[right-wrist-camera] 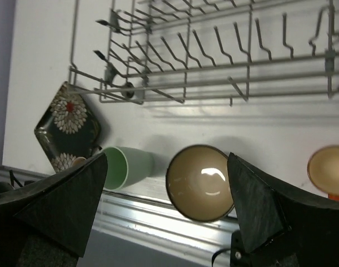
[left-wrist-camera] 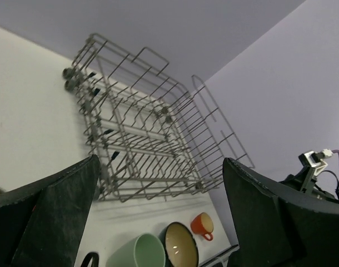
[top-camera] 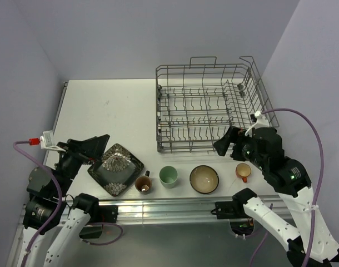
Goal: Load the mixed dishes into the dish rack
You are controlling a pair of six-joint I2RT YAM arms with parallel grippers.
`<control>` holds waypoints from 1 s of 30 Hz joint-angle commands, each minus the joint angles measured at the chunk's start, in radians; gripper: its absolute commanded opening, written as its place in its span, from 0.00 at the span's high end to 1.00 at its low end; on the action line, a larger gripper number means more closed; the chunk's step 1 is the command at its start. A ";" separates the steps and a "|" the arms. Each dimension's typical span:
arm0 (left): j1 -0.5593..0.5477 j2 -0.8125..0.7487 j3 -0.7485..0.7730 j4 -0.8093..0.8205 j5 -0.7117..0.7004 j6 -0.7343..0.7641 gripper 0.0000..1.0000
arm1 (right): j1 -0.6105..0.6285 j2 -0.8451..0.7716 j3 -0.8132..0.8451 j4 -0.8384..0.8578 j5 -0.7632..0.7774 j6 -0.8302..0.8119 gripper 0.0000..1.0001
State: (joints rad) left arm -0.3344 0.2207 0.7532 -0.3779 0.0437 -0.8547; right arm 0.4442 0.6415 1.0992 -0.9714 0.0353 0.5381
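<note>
– While left gripper and right gripper hang spread and empty, which step is this?
– Likely the first pick: dark square leaf-patterned plate, small brown cup, pale green cup, dark cream-lined bowl and small orange cup sit before the empty grey wire dish rack. Next: lower, close on one.

open: desk left of dish rack, rack top | blocked: upright tines inside; square plate to orange cup crowd near edge
</note>
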 commanded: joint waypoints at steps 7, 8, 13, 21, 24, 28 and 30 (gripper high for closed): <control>0.006 0.046 0.081 -0.211 -0.111 0.057 0.01 | -0.004 -0.026 -0.148 -0.200 -0.012 0.221 0.12; 0.006 0.045 0.075 -0.211 -0.108 0.056 0.01 | -0.002 -0.031 -0.163 -0.214 -0.006 0.232 0.12; 0.006 0.042 0.028 -0.181 -0.061 0.036 0.03 | -0.004 -0.086 -0.304 -0.228 -0.023 0.305 0.17; 0.006 0.078 0.011 -0.135 0.002 0.008 0.04 | -0.004 -0.054 -0.482 -0.156 -0.029 0.362 0.17; 0.006 0.085 0.012 -0.128 0.016 0.014 0.05 | -0.002 -0.033 -0.548 -0.089 -0.060 0.379 0.17; 0.006 0.089 0.032 -0.148 0.021 0.028 0.05 | 0.011 -0.014 -0.532 -0.078 0.007 0.362 0.20; 0.006 0.085 0.031 -0.145 0.030 0.032 0.05 | 0.021 -0.041 -0.519 -0.069 0.009 0.341 0.20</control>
State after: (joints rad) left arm -0.3340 0.2993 0.7631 -0.5571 0.0425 -0.8330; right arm 0.4519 0.6243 0.5499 -1.0634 -0.0002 0.8886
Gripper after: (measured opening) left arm 0.950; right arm 0.797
